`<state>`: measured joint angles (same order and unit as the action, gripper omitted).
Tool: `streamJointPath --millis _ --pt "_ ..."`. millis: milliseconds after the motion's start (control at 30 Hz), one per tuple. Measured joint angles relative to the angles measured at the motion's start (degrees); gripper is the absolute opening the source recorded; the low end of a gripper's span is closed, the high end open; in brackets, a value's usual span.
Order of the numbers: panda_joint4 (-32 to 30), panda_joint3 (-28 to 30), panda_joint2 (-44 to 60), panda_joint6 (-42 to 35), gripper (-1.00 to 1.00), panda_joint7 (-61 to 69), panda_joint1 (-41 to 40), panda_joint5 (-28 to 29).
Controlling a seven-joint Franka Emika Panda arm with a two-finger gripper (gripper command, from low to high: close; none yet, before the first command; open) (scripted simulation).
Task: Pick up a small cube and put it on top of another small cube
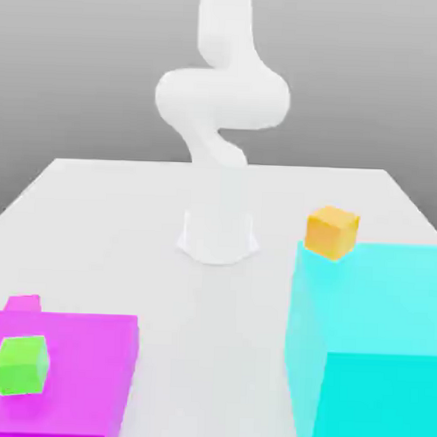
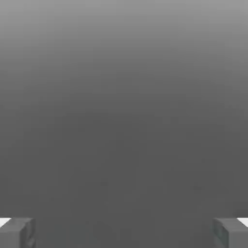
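Note:
The small magenta cube [image 1: 24, 302] sits on the table at the exterior view's left, just behind the big flat magenta block [image 1: 75, 377], which hides its lower part. A small green cube [image 1: 22, 364] rests on top of that block. A small orange cube [image 1: 332, 231] stands on the far corner of a tall cyan block [image 1: 378, 334] at the exterior view's right. My gripper [image 2: 124, 232] is open: in the hand view its two grey fingertips [image 2: 17, 232] stand far apart, with nothing between them and plain grey beyond.
The white arm's base [image 1: 218, 235] stands at the middle of the white table [image 1: 216, 302], and the arm [image 1: 222, 98] curves upward past the exterior view's top edge. Bare table lies between the magenta and cyan blocks.

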<state>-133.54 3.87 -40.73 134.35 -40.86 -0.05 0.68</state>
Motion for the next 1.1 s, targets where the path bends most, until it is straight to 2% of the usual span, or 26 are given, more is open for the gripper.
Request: streamJointPath --millis 200,400,600,767,833,967,1000,1100 --pt "-4.3 10.3 12.2 6.3 0.0 13.0 -0.3 0.5" --pt "-8.6 21.1 24.1 12.6 0.0 27.4 -0.8 -1.4" --pt "-12.7 29.4 37.3 18.6 0.0 45.3 -3.9 -8.1" --pt "-16.0 29.7 48.7 23.2 0.0 61.6 -11.0 -15.7" --pt "-16.1 27.1 53.0 25.4 0.0 66.7 -14.4 -19.6" --pt "-14.2 17.6 60.9 30.7 0.0 74.5 -22.5 -28.9" --pt "-13.7 15.0 62.6 32.0 -1.0 75.7 -24.8 -30.5" --pt "-13.7 15.0 62.6 31.9 -1.0 75.7 -24.8 -30.5"
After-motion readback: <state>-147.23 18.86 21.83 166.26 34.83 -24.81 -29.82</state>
